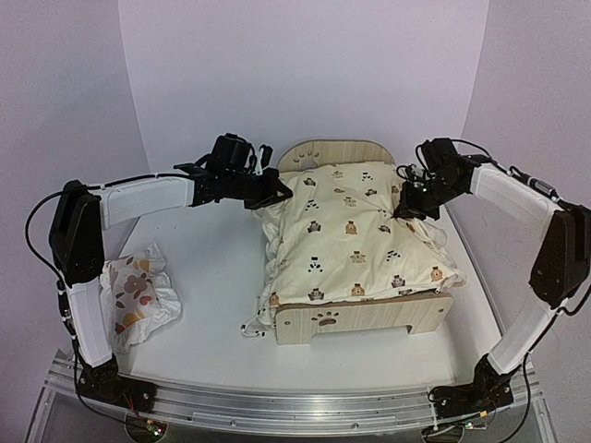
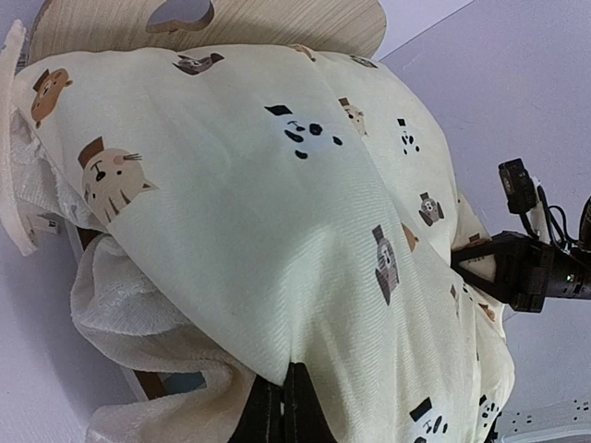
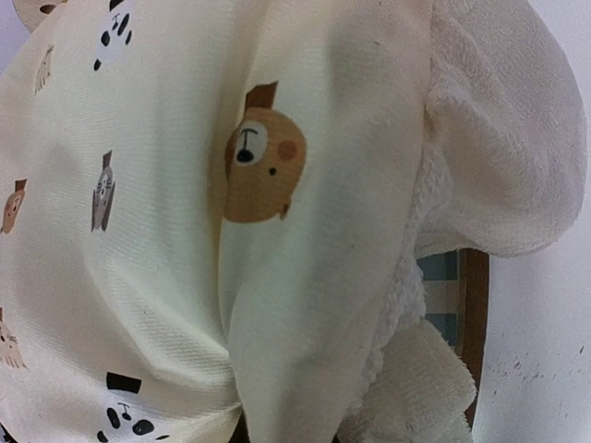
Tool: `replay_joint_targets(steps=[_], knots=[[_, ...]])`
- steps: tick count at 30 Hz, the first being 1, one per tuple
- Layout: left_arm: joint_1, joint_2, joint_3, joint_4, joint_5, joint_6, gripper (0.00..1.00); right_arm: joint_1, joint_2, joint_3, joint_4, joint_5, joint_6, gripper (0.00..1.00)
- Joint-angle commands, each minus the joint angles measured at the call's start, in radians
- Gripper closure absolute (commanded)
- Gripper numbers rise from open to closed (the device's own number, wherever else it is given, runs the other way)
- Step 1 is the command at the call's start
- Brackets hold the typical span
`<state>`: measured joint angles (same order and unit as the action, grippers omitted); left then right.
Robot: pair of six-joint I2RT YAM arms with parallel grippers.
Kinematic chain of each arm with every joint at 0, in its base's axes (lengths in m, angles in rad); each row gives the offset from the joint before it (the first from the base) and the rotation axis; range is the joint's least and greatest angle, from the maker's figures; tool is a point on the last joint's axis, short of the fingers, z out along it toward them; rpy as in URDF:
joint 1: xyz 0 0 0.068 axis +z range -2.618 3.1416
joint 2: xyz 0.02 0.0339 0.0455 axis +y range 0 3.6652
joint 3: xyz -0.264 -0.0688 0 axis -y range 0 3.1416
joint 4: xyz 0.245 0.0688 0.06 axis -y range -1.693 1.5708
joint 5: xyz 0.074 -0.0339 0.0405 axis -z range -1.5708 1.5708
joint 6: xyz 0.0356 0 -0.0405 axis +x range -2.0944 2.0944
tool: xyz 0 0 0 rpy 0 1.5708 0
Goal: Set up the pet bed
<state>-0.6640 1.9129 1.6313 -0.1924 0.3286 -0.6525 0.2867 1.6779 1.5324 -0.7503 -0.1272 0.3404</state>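
Over white table (image 1: 212,305) under pale walls, finding a crumpled small pillow (image 1: 138,295) nearest, at lower left. Farther back at centre, finding the pet bed (image 1: 360,323) standing on the table, carrying the cream animal-print cushion (image 1: 351,231) draped across its top. Farthest, seeing left gripper (image 1: 282,192) pinching tight on the cushion's upper-left edge and right gripper (image 1: 404,210) pinching tight on its upper-right edge, both beside the headboard (image 1: 332,150).
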Motion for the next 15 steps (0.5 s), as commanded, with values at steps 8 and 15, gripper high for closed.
replay_joint_targets(steps=[8, 15], knots=[[0.002, 0.021, 0.018, 0.089, -0.046, 0.109, 0.99, -0.004, 0.001, -0.111, 0.189, 0.092, -0.046, 1.0], [0.003, -0.035, -0.029, 0.039, -0.213, 0.275, 0.24, -0.003, -0.023, -0.135, 0.228, 0.127, -0.062, 0.35]])
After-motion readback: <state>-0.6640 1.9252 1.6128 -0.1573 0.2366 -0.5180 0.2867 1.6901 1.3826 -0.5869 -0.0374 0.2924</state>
